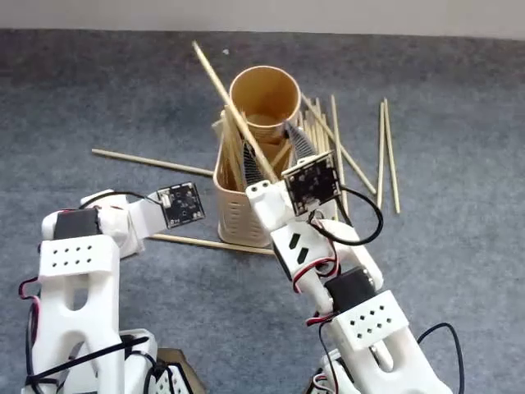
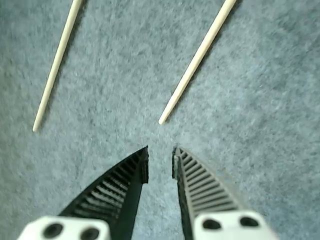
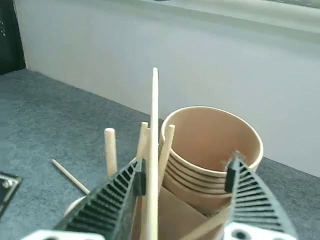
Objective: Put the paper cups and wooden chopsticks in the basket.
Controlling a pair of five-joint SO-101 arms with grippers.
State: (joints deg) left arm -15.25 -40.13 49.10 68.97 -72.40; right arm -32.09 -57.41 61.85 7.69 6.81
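grey carpet; left end effector released, right end effector released abv basket.

Five or so tan paper cups are sitting nested and upright in the basket, mouth up. The basket is cream with slotted walls and is standing upright on the grey surface. A bundle of wooden chopsticks is standing in it beside the cups. One long chopstick is slanting up past the cup rim. The rest are lying flat on the surface:
- A single stick is lying left of the basket in the high view.
- Another stick is lying at the basket's near base.
- A fanned group is lying just right of the basket.
- A pair is lying farther right.
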